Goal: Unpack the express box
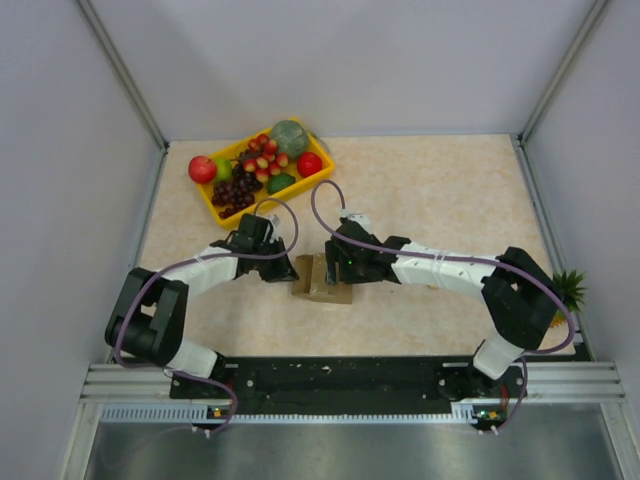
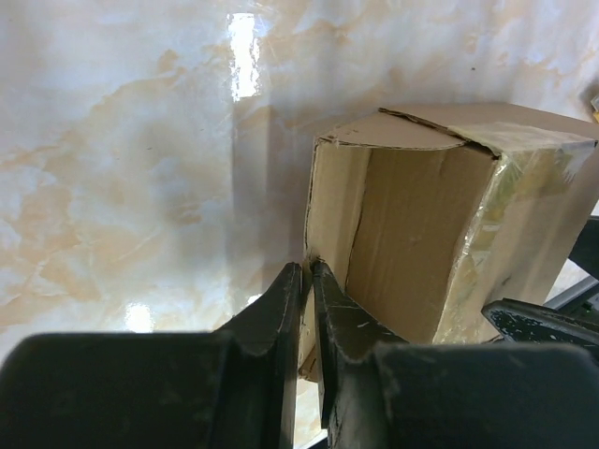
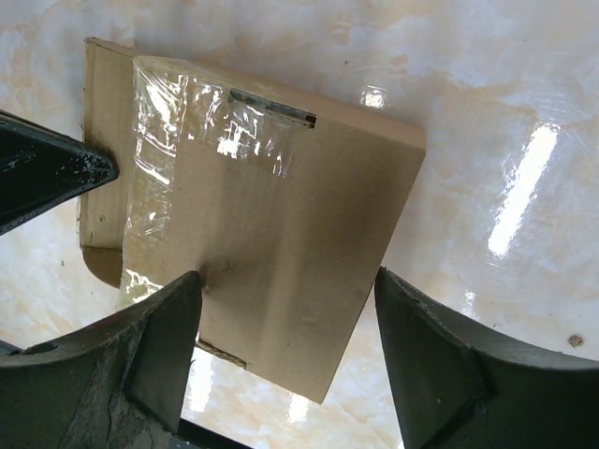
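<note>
The express box (image 1: 322, 282) lies flat near the middle of the surface (image 1: 450, 200), a little toward 6 o'clock, well apart from the yellow fruit tray (image 1: 262, 170) at 11 o'clock. You have both arms converged on it. Your left tool (image 2: 309, 271) comes in from the box's 9 o'clock side with its fingers pressed almost together, and a thin edge of the side flap (image 2: 332, 206) appears nipped between them. That is a sensible hold for peeling the flap outward, since that end already gapes and shows the bare cardboard inside. Your right tool (image 3: 285, 281) hangs over the box from 3 o'clock with its fingers spread wide, astride the lid. One finger is against one side of the box and the other against the opposite side, so it grips the box. It looks placed to hold the light box against the left pull. Clear tape (image 3: 178, 112) crosses the lid seam, so expect resistance there. No contents are visible.
</note>
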You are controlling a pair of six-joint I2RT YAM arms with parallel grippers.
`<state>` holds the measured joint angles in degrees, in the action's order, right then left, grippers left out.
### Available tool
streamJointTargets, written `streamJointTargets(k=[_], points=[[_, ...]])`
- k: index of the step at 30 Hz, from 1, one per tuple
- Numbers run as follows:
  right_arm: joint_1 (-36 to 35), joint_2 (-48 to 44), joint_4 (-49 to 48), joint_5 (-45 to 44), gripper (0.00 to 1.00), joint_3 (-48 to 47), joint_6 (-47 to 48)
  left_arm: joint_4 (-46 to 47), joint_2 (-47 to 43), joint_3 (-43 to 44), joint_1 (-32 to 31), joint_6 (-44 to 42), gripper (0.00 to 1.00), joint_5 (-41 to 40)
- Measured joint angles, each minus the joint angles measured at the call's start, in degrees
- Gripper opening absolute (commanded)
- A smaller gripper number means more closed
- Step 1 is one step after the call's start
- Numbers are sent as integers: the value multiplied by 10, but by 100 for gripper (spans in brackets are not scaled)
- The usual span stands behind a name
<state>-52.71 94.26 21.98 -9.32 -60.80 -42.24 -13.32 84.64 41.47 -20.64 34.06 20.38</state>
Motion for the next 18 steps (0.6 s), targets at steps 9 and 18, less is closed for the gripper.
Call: streamJointTargets(k=[9,18], points=[[0,0,0,0,71,0,0,5,9,-3,1,4,34,30],[0,0,1,0,76,0,0,26,55,-4,5,19,0,87]])
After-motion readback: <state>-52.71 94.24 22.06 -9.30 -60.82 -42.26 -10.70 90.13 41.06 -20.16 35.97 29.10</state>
